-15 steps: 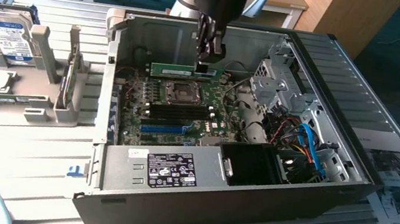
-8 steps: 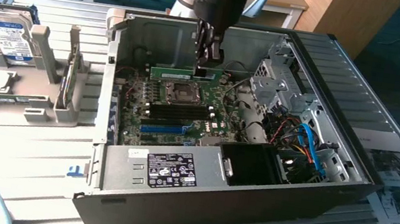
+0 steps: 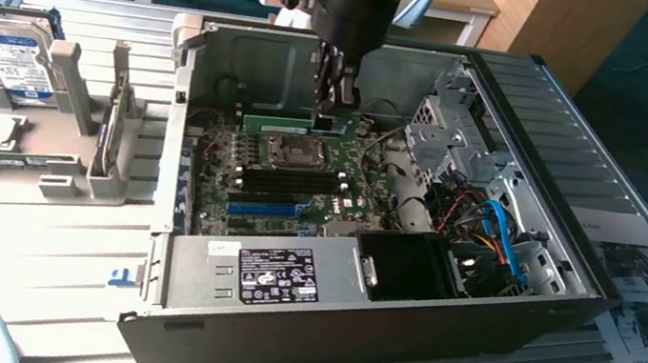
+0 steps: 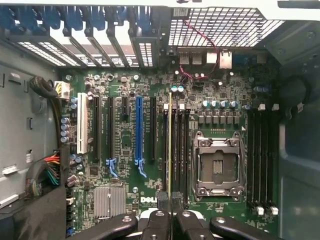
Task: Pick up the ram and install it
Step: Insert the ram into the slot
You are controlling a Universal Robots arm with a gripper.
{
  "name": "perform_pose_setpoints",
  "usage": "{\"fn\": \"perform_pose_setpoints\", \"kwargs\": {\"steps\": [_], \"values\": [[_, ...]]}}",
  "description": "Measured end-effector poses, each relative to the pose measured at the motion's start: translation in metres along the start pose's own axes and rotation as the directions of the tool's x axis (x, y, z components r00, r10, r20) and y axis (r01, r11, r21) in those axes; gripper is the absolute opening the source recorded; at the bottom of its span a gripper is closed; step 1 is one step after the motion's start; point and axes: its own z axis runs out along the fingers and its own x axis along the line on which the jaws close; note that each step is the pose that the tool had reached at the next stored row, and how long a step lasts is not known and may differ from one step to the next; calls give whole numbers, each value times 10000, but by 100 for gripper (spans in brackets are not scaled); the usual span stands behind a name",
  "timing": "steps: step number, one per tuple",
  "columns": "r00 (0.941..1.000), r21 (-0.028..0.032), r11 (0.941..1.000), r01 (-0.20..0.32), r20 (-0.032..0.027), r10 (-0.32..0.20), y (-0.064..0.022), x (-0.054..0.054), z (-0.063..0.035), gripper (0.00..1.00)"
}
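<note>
your gripper (image 4: pixel 170 202) has its jaws pinching the ram (image 4: pixel 170 145), seemingly near one end, with the stick edge-on above the dark memory slots (image 4: pixel 181 150). i cannot tell whether its edge sits true over one slot or between two. pressed down off-line, it could jam on a slot wall or bend, and an end grip may let it tilt. the open processor socket (image 4: pixel 218 165) lies just beside, so a slip could catch it. the blue slot (image 4: pixel 140 130) stands on the other side. farther off, the case wall (image 3: pixel 246 59) hems the arm, and a hard drive (image 3: pixel 18 59) rests outside.
</note>
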Motion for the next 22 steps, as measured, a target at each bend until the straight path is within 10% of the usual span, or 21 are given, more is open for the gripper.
{"fn": "perform_pose_setpoints", "kwargs": {"steps": [22], "values": [[10000, 0, 10000, 0, 1, 0, -2, 0, 250, 12]]}}
